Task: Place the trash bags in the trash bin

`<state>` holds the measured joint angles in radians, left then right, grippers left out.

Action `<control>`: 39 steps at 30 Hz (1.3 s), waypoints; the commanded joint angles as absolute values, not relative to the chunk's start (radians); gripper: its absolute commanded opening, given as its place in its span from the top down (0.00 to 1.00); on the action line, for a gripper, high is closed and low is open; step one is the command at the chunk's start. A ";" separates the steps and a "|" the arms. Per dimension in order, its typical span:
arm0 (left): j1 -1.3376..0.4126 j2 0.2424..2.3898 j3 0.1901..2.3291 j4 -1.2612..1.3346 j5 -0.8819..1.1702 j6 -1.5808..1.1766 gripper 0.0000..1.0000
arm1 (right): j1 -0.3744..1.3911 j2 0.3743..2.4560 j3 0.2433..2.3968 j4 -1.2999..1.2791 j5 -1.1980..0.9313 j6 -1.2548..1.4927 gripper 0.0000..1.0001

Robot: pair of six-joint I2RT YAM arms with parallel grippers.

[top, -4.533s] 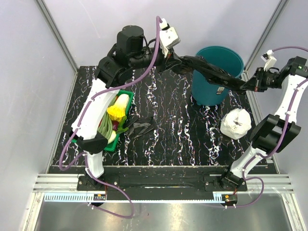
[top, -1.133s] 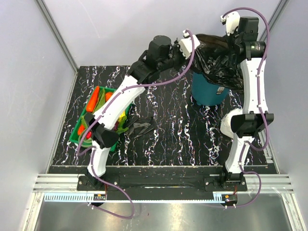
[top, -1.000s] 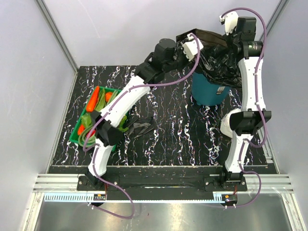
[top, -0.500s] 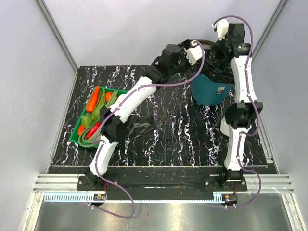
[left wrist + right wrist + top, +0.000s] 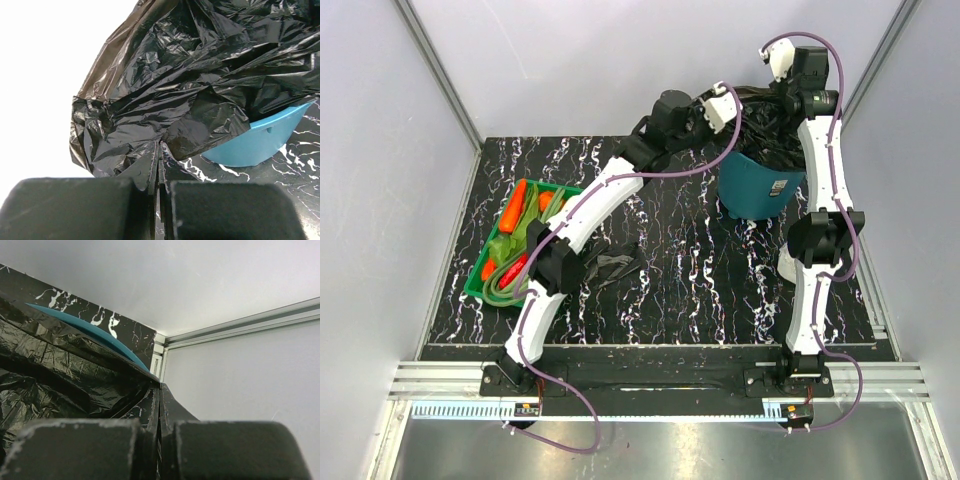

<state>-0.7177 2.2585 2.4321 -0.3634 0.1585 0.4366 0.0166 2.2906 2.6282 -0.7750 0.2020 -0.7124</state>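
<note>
Pinching a fold of black film, the left gripper [image 5: 159, 181] has its jaws pressed flat together with only the thin plastic between them. The right gripper [image 5: 159, 421] does the same on another edge, jaws closed tight on a crease of the same sheet.

Between those two grips the big trash bag [image 5: 200, 80] spreads out crinkled and glossy. Its long axis runs roughly left to right from one gripper to the other, across the top of the trash bin [image 5: 758, 192]. Seen from the left wrist, the film billows above the pinch and drapes over the bin's teal edge. Seen from the right wrist, it lies along the curve of that edge and sags below it. Which way the bag's mouth faces I cannot tell.

The bin stands upright at the far right of the table [image 5: 670, 290], its opening upward, with both grippers high over it. Well apart, near the table's middle, the small folded trash bag [image 5: 612, 265] lies flat. It sits just beside the green tray [image 5: 473, 284] of vegetables [image 5: 515, 205] on the left.
</note>
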 commanded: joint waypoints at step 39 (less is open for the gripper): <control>-0.756 2.385 2.502 0.051 0.904 0.699 0.22 | -0.026 2.169 2.562 -0.811 -0.029 -0.627 1.00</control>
